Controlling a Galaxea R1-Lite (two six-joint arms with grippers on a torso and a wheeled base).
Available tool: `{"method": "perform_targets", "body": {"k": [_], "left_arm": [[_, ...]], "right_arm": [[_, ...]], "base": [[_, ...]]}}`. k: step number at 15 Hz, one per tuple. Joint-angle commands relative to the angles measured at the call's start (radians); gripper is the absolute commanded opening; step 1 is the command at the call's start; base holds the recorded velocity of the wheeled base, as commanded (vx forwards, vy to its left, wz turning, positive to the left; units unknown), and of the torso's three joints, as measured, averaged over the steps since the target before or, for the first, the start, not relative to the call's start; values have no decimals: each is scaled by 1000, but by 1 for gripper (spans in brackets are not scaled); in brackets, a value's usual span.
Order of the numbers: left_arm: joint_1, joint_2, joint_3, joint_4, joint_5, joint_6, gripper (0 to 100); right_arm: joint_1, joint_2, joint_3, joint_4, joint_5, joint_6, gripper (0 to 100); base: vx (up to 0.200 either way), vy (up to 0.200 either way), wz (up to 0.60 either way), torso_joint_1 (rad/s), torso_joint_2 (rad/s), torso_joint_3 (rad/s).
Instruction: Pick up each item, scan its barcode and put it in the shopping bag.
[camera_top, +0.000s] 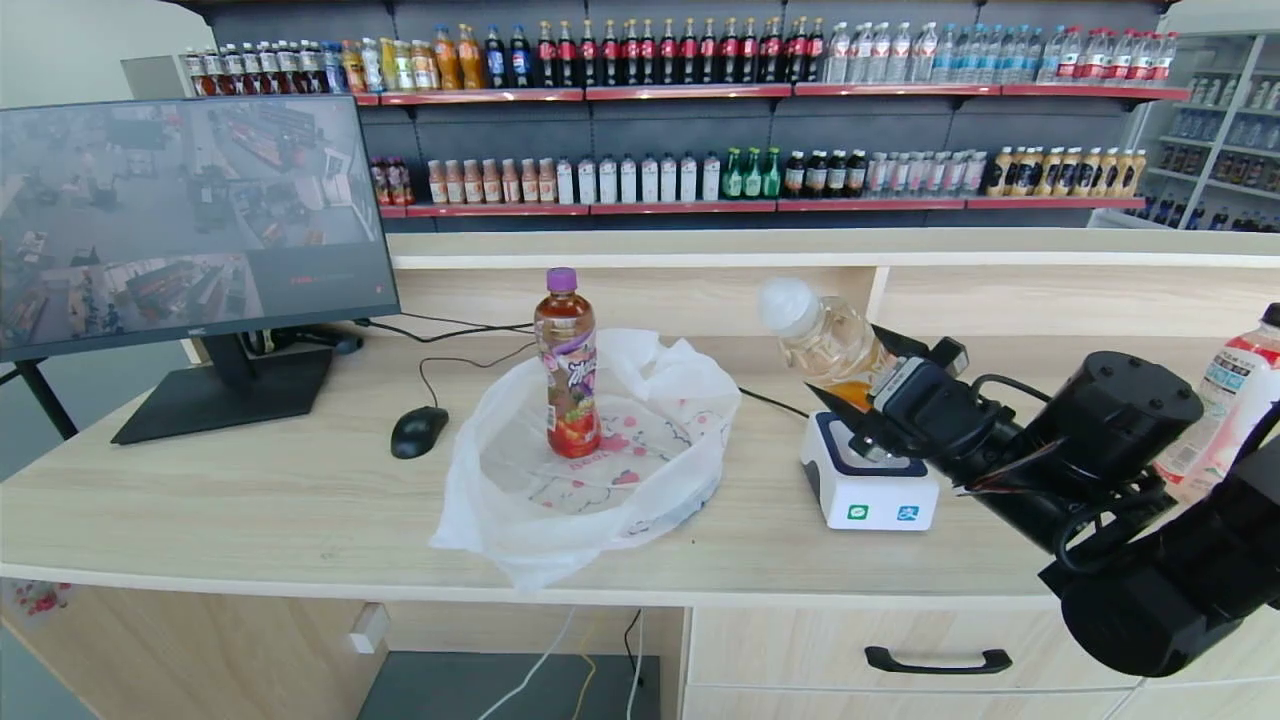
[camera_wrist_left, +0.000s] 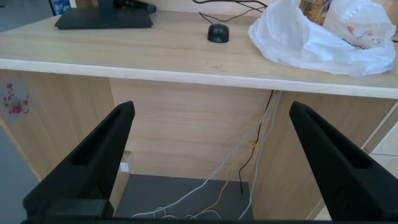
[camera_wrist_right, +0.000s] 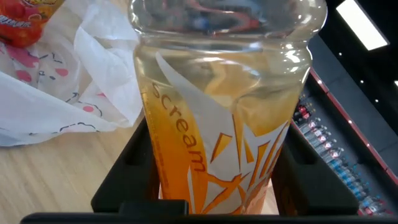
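Looks to be the scan step for a second item. Grips a clear plastic bottle with a white cap and an orange-patterned label (camera_top: 820, 335) in the right gripper (camera_top: 868, 395), jaws shut snugly on the lower body with the label between them. Holds that bottle tilted, cap up and toward the robot's left, just above the small white box scanner (camera_top: 868, 492) on the pale wooden counter (camera_top: 250, 500); cannot tell whether glass and bottle touch.

Just left of the scanner, shows a crumpled white plastic shopping bag with pink print (camera_top: 560, 490), mouth open upward, with a purple-capped bottle of reddish drink (camera_top: 568, 370) upright inside. Shows a pink-and-white bottle with a dark cap (camera_top: 1235, 400) at the counter's right end, apparently waiting its turn.

Hangs the left gripper (camera_wrist_left: 211, 107) below the counter's front edge, fingers spread wide and holding nothing.

Next, probably: turn the barcode to the scanner window, then carry leftward over the bag's rim. Calls for lifting clear of the scanner, lowering beside the upright bottle without knocking it, and releasing only once low inside the thin plastic.
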Motion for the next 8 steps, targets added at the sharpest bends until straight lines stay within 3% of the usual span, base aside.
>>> {"method": "perform_targets", "body": {"k": [1,8], "left_arm": [[0,0,-2,1,0,0,100],[0,0,0,-1,1,0,100]], "right_arm": [[1,7,-3,-1,2,-1,0],[1,7,-3,-1,18,-3,0]], "base": [[0,0,0,0,0,0],[0,0,0,0,0,0]]}}
